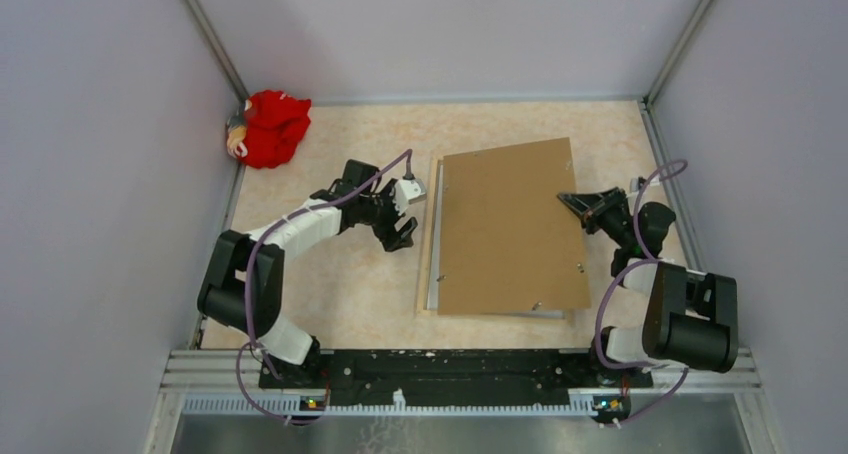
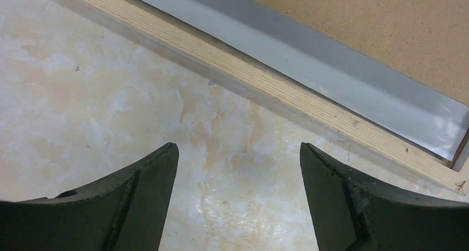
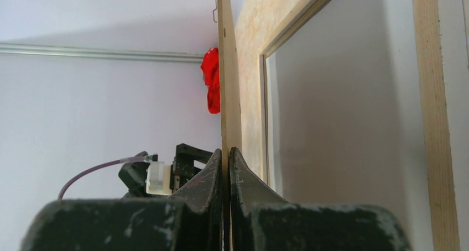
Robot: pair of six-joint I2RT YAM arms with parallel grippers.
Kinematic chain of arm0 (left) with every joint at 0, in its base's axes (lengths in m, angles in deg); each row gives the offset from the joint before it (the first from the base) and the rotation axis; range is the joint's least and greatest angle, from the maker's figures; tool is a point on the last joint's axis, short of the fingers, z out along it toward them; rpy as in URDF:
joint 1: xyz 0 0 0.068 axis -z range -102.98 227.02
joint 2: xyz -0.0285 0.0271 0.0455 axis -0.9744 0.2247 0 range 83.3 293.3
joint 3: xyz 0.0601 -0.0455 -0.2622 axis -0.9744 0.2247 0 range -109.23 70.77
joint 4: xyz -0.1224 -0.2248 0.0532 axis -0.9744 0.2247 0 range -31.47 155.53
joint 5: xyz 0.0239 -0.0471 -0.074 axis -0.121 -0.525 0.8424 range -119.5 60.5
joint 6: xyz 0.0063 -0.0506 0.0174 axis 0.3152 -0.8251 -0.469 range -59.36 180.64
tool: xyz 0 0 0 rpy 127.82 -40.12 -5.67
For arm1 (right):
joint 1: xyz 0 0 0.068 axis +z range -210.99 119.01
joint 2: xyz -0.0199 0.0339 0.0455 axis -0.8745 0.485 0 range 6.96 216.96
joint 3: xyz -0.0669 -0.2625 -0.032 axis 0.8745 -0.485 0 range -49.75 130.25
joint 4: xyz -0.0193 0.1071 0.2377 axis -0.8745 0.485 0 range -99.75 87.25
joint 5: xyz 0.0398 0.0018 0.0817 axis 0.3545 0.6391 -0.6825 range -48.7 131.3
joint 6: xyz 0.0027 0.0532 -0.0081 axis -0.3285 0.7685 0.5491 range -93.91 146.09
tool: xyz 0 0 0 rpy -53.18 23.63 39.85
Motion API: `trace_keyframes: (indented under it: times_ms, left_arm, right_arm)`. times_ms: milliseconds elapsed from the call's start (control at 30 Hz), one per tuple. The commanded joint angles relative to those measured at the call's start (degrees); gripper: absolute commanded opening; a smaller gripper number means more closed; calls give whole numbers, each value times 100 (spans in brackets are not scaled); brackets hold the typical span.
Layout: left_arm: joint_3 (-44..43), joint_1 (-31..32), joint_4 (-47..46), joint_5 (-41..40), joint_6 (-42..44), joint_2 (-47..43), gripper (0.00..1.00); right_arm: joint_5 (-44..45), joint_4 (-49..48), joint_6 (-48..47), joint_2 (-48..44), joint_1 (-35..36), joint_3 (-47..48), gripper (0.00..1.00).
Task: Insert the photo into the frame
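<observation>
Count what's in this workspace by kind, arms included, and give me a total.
frame: 1
grey sheet inside it: 1
brown backing board: 1
red cloth bundle: 1
arms (left gripper, right gripper): 2
Total: 6

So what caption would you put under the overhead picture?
Right gripper pinches the brown backing board over the frame, while the open left gripper hovers beside it.

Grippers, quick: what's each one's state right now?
Left gripper: open, holding nothing.
Right gripper: shut on the edge of the backing board.
</observation>
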Motion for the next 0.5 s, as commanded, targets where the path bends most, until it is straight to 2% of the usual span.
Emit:
trace_keyframes:
  times_ms: [0, 467]
  left_arm:
    - [-194, 2, -116, 95, -64, 107, 87]
    - [-249, 4, -137, 118, -70, 242, 85]
  right_arm:
    - [-130, -987, 286, 89, -43, 148, 0]
    - [262, -671, -144, 233, 75, 35, 0]
